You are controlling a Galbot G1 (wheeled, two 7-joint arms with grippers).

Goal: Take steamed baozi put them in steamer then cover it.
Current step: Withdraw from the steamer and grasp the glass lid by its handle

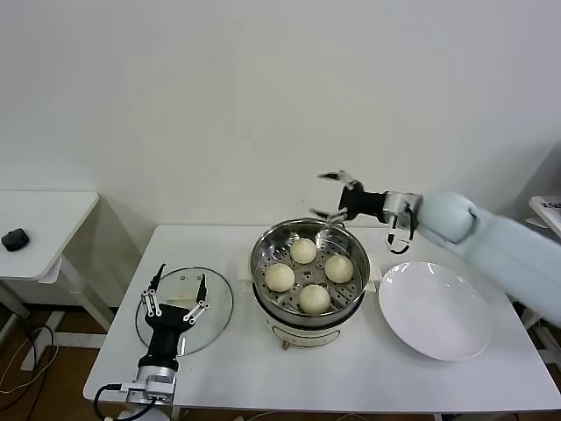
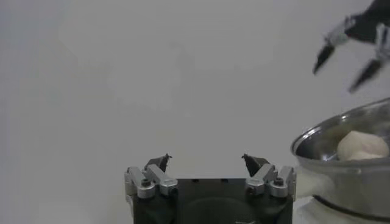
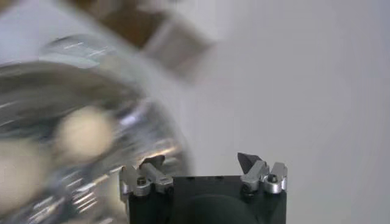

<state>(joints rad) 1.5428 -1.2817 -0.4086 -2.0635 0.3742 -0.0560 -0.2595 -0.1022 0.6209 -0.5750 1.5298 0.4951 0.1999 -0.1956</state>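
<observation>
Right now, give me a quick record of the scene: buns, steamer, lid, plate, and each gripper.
baozi: four, all inside the steamer, e.g. one
glass lid: flat on the table, left of the steamer, not yet on
white plate: bare, right of the steamer
left gripper: open, over the lid
right gripper: open, holding nothing, above the steamer's far rim

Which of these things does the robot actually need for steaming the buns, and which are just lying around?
Needed:
baozi, four, already inside
steamer
glass lid, on the table under the open left gripper
open right gripper, above the steamer's far rim

Lying around:
white plate
dark object on the side table
</observation>
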